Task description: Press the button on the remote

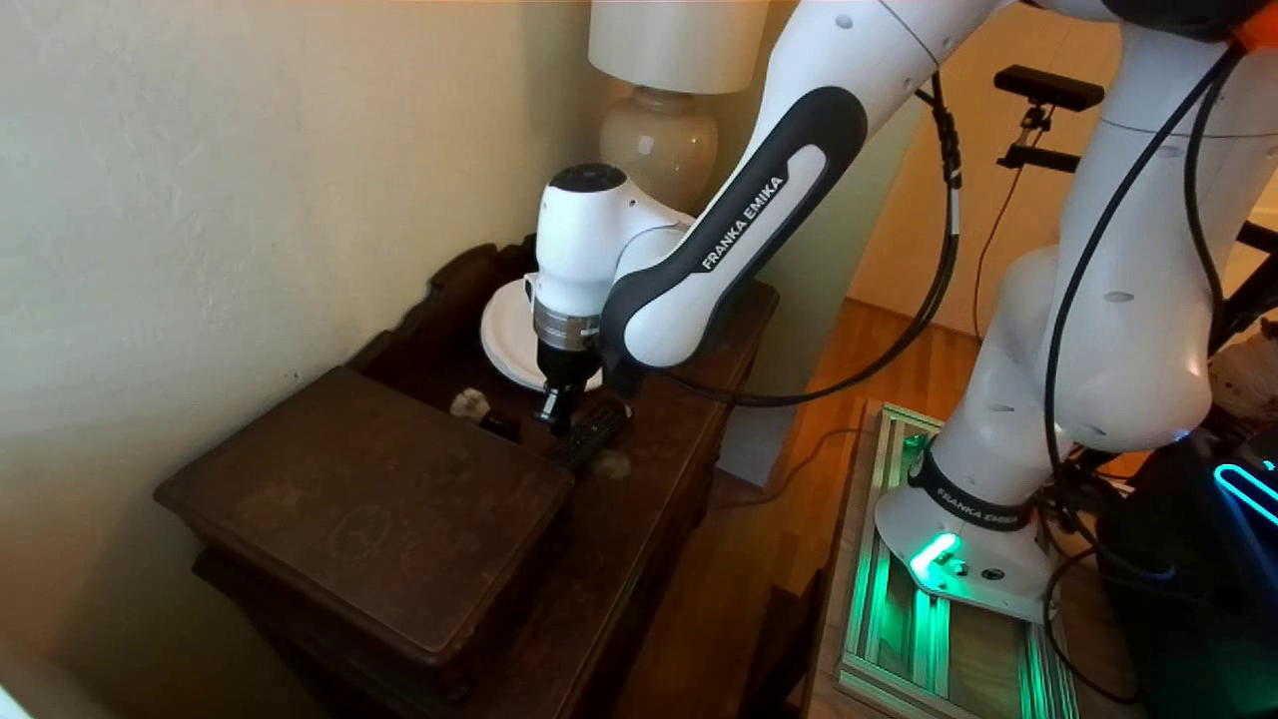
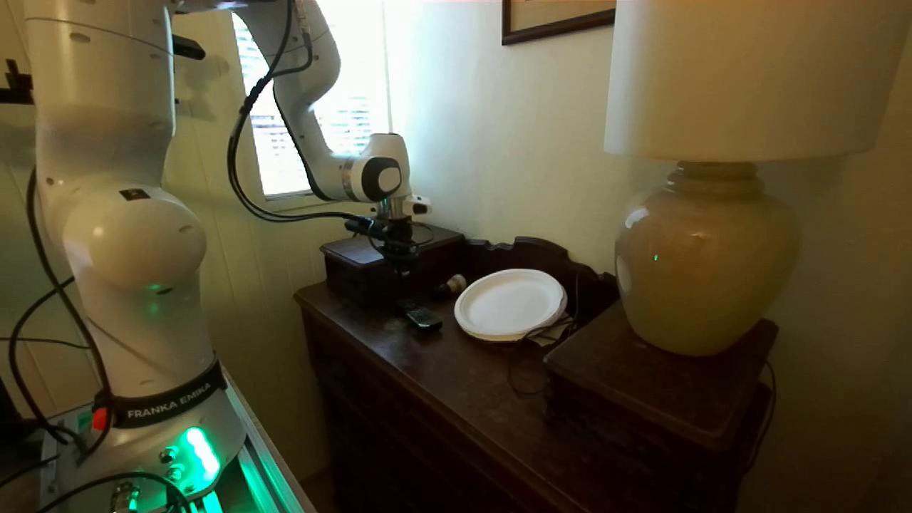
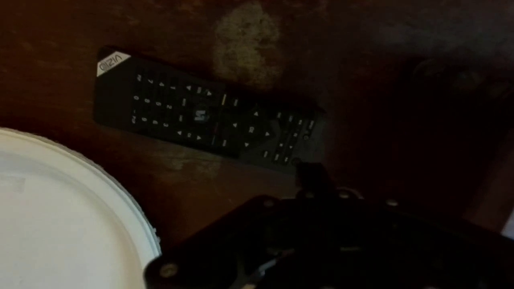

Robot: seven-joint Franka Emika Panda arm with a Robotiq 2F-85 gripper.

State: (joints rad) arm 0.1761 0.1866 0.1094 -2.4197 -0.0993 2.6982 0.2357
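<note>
Remote (image 3: 207,114): flat on the dresser (image 2: 459,377), near the plate (image 3: 60,224).
Gripper (image 3: 312,171): pinched together, holding nothing, above the end away from the brand label (image 3: 113,63).
Handling: probably light, stiff, liable to skid if pushed sideways.
Buttons (image 3: 251,129): likely soft; best pressed straight down, no grip needed; lifting would suit the long sides.

Remote control (image 3: 209,112), one; its buttons (image 3: 251,129), many, exact count unclear. Robot arm (image 1: 739,230), one, with gripper (image 3: 311,166), one. Dresser (image 2: 456,370), one; raised side boxes (image 2: 662,392) upon it, two. Table lamp (image 2: 705,263), one. White plate (image 2: 511,303), at least one, stacking uncertain. Pale-headed object (image 1: 470,404), one. Picture frame (image 2: 559,28), one. Window (image 2: 360,107), one.
</note>
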